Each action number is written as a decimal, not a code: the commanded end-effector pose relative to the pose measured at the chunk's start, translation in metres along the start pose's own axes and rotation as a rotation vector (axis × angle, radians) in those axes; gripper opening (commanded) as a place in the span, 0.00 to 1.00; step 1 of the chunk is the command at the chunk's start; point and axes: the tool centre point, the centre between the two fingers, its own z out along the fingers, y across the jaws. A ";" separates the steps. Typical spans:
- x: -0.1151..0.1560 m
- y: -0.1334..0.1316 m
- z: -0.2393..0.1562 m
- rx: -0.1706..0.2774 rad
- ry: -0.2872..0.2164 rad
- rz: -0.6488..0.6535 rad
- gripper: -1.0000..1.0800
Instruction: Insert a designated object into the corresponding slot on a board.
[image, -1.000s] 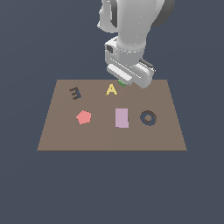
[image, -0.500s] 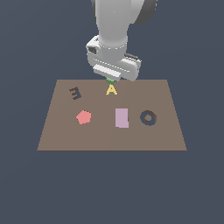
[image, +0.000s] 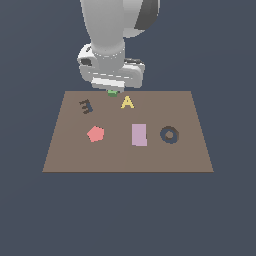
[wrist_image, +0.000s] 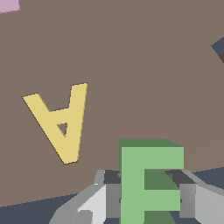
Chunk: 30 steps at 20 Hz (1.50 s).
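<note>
One green E block sits clamped between my gripper fingers, which are closed on its sides and carry it above the far edge of the board, just beside the yellow A. From the exterior view, the dark E-shaped slot lies toward the board's far left corner, so I judge the coming move runs leftward along that edge before lowering.

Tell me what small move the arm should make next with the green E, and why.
Probably carry it toward the exterior view's left. The tool is shut on the green E, which hangs near the board's far edge beside the yellow A; the dark E slot lies further left, unfilled.
</note>
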 end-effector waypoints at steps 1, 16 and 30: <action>0.006 0.013 0.000 0.000 0.000 -0.076 0.00; 0.054 0.070 -0.002 0.000 0.000 -0.465 0.00; 0.082 0.086 -0.002 0.000 -0.001 -0.629 0.00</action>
